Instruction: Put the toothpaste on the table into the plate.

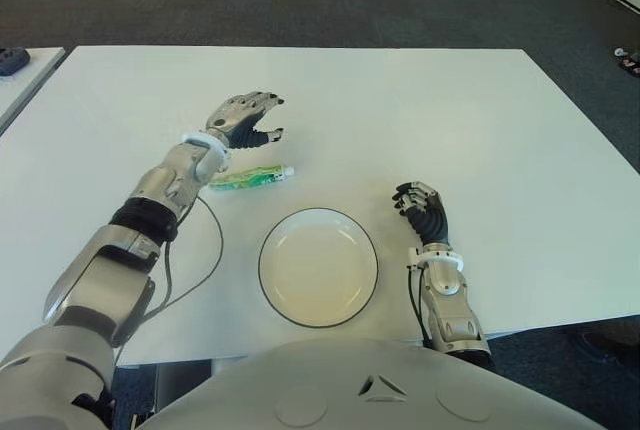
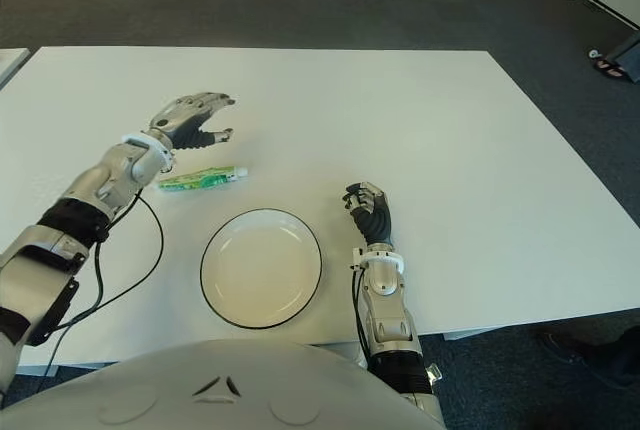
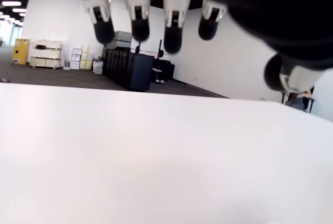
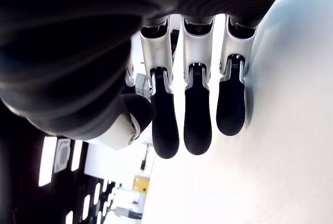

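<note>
So the toothpaste (image 1: 250, 177) is lying flat on the white counter (image 1: 450, 110), just off the plate (image 1: 318, 266) on its far-left side, not touching the rim as far as I can see. Nothing is holding it yet.

The left hand (image 1: 248, 117) hovers just beyond the tube, a bit past it, fingers spread and loosely arched with the thumb apart. Its wrist view shows fingertips (image 3: 139, 28) hanging over bare counter with nothing between them, so it's open and empty. My guess is it's set up that way for a sideways grasp of the tube, but it would need to come back toward the robot a little first, since it looks to be sitting past the tube and not over it.

The right hand (image 1: 420, 208) shows beside the plate on its right, fingers curled in, holding nothing. Looks idle, kept out of the way.

The tube itself is small and slim, green and white print, white cap pointing right toward the plate side. Probably soft and squishy, so a grip across the middle seems safest. The plate is empty, white with a dark rim.
</note>
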